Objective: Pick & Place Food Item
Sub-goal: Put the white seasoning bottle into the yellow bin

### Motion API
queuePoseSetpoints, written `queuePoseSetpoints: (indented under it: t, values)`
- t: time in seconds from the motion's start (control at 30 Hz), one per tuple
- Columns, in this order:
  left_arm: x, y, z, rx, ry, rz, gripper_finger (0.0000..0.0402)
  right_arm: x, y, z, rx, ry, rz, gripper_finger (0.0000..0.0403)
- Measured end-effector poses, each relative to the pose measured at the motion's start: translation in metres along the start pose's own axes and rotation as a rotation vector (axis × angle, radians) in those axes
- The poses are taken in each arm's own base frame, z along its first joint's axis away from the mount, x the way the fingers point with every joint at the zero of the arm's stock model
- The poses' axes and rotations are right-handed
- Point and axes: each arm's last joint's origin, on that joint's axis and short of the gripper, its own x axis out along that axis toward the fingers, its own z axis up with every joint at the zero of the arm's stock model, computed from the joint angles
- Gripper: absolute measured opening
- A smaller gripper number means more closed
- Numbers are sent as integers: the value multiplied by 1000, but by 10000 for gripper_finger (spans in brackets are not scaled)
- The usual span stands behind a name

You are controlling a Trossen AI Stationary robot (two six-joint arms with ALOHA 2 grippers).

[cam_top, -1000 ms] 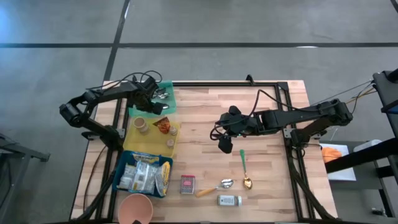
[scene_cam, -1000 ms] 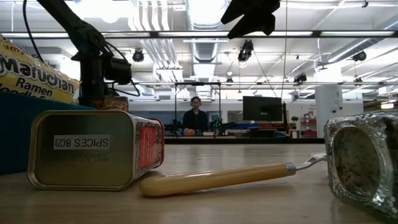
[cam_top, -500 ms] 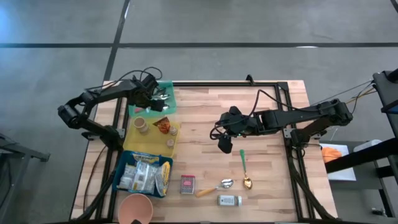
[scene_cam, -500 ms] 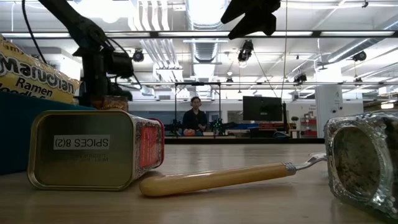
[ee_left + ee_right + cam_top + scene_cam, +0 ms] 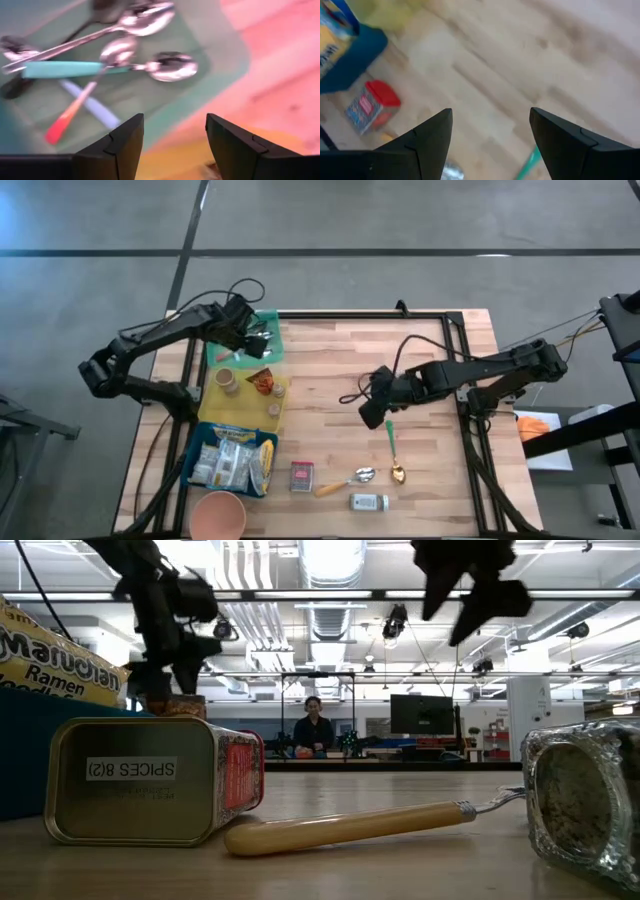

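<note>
- High view: left gripper (image 5: 256, 340), jaws apart and empty, over green tray (image 5: 272, 352) at table's far left edge; food item (image 5: 262, 383) on yellow plate (image 5: 281, 392) beside it.
- Right wrist view: right gripper (image 5: 490, 145) parted, empty, mid-table.
- Step, judged: reach; next, descend and grasp.

I'm seeing my left gripper (image 5: 258, 340) hanging toward ten o'clock with its fingers (image 5: 125, 142) spread and empty. My right gripper (image 5: 370, 412) is hovering near centre, pointing toward seven o'clock, fingers parted, nothing between them.
</note>
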Motion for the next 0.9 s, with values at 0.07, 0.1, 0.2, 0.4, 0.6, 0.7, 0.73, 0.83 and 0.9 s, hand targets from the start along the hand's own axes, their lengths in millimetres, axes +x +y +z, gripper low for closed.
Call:
queuePoseSetpoints:
  t: [0.07,0.1,0.2,0.4,0.6,0.7,0.73,0.83,0.9]
  values:
    - [-7,-10,-4,27,-17,-47,222,-1,0,-8,33,35,-27,263]
    - [-10,-15,-6,34,-25,-68,222,-2,0,-13,47,51,-44,263]
    - [-16,-30,-12,79,-20,-132,222,-3,-1,-27,94,109,-81,263]
    - [-24,-62,-16,196,-79,-317,222,-1,1,-62,160,219,-109,263]
    - [-29,-82,-18,279,-160,-422,222,8,3,-99,162,283,-64,263]
    - [-30,-84,-17,301,-185,-437,222,11,15,-117,-20,243,98,263]
    - [-30,-84,-16,306,-195,-442,222,11,19,-123,-98,223,156,263]
    - [-30,-85,-15,309,-208,-445,222,10,25,-138,-350,177,270,263]
    - [-31,-85,-15,311,-209,-446,222,9,25,-143,-504,165,296,263]
